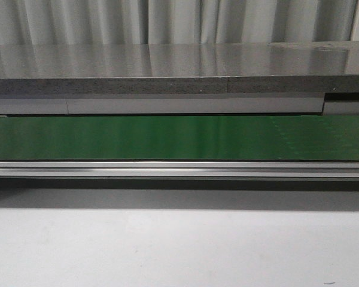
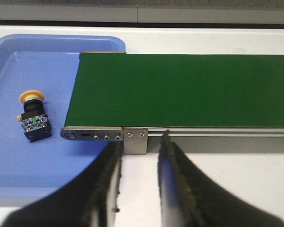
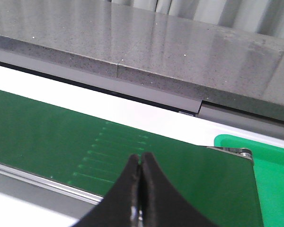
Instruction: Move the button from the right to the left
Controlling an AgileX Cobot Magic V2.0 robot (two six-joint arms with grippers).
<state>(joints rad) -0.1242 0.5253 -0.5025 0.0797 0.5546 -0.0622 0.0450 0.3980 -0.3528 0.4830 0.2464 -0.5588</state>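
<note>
Your front camera shows a green conveyor belt running across the frame, a grey stone ledge behind it and pale counter in front. No button and no arm appears in this view.

Your left wrist camera looks down on one end of the belt, where a blue tray sits under and beside the belt's end roller. The button lies on its side in that tray, yellow-orange cap pointing away from the camera, black body with its small green mark facing up. It is clear of the belt and not touching the tray wall. The left gripper hovers near the belt's metal end bracket, jaws parted a narrow way and holding nothing.

Your right wrist camera shows the right gripper above the belt's other end, jaws pressed together and empty, with a green tray just past that end.

Judging from this, the button already rests on the left side, so the transfer looks finished or nearly so. If more buttons are to come, your next move calls for the right arm to fetch one; none is visible there now.
</note>
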